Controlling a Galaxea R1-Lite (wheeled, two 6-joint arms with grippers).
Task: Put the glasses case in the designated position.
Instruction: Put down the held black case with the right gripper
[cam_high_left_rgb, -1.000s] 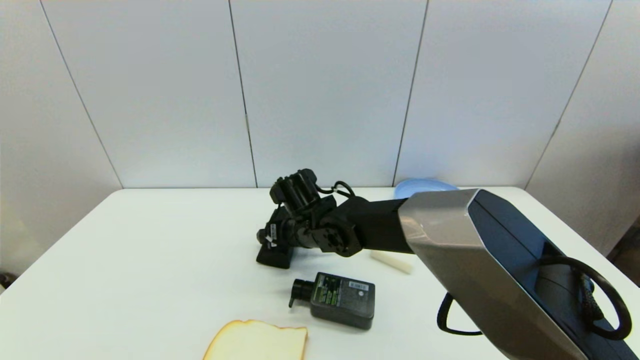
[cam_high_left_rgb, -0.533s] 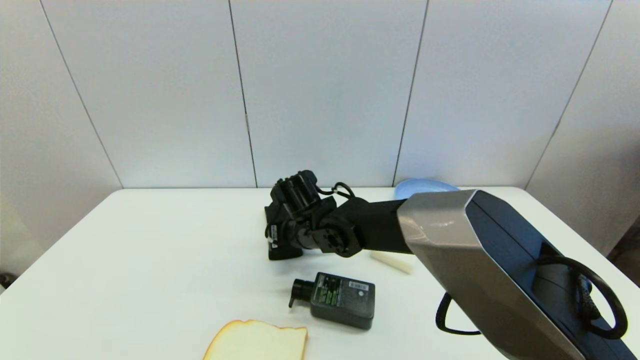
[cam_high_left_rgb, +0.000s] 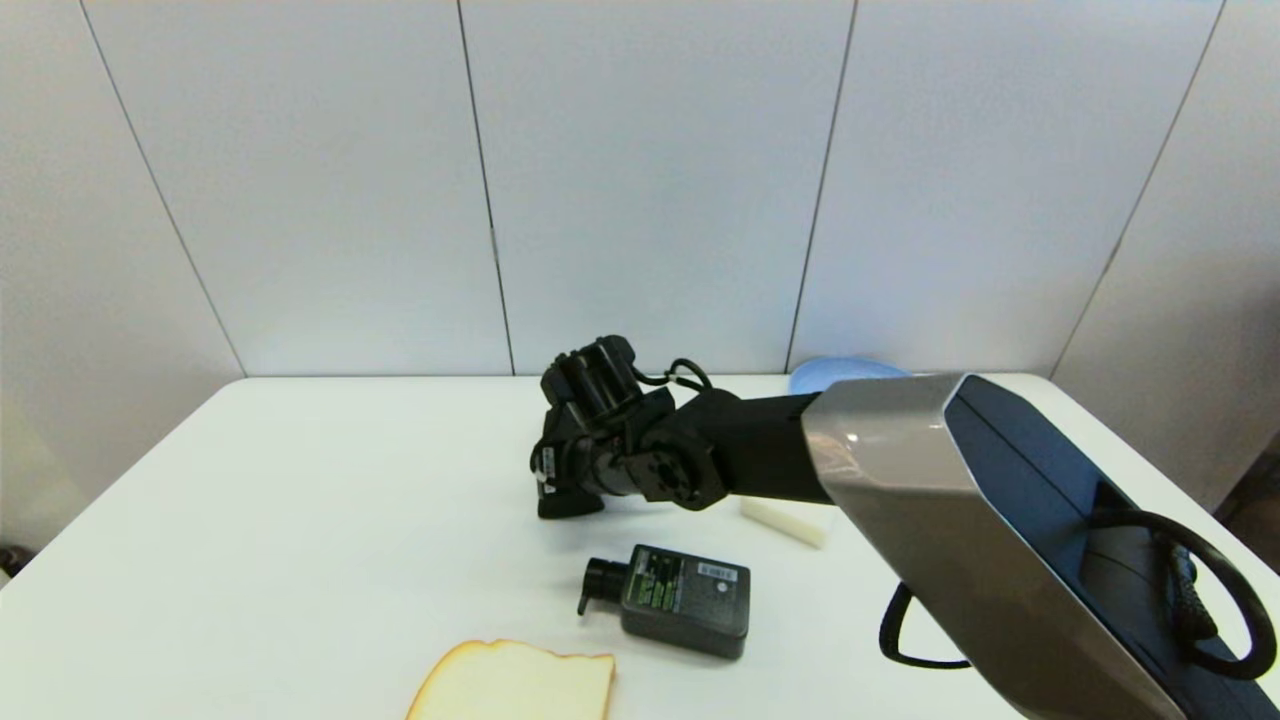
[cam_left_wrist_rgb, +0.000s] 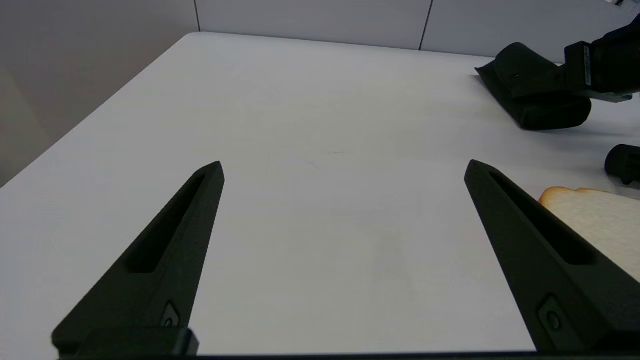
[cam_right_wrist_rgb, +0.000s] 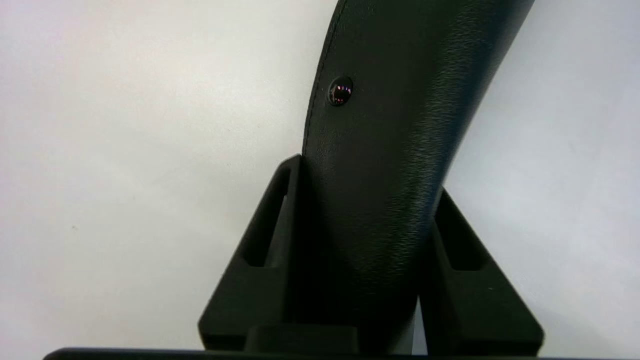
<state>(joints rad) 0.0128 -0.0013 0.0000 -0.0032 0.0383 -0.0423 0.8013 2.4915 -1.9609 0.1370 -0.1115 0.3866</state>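
Your right gripper (cam_right_wrist_rgb: 367, 200) has its fingers (cam_right_wrist_rgb: 265, 240) clamped on the glasses case (cam_right_wrist_rgb: 390, 125), one finger on each long side, the snap button (cam_right_wrist_rgb: 340, 92) just beyond the fingertips. In the head view the right gripper (cam_high_left_rgb: 560, 480) sits mid-worktop (cam_high_left_rgb: 300, 520) with the case (cam_high_left_rgb: 568, 503) end showing below it, touching or nearly touching the surface; can't tell which. Near the fingers, toward the robot, lies the dark pump bottle (cam_high_left_rgb: 680, 600), then a bread slice (cam_high_left_rgb: 515, 682); a white block (cam_high_left_rgb: 785, 522) lies beside the arm, a blue plate (cam_high_left_rgb: 840, 372) behind it. Your left gripper (cam_left_wrist_rgb: 342, 167) hovers low over bare worktop, fingers (cam_left_wrist_rgb: 170, 250) spread wide, nothing between them, well apart from the case (cam_left_wrist_rgb: 530, 95).
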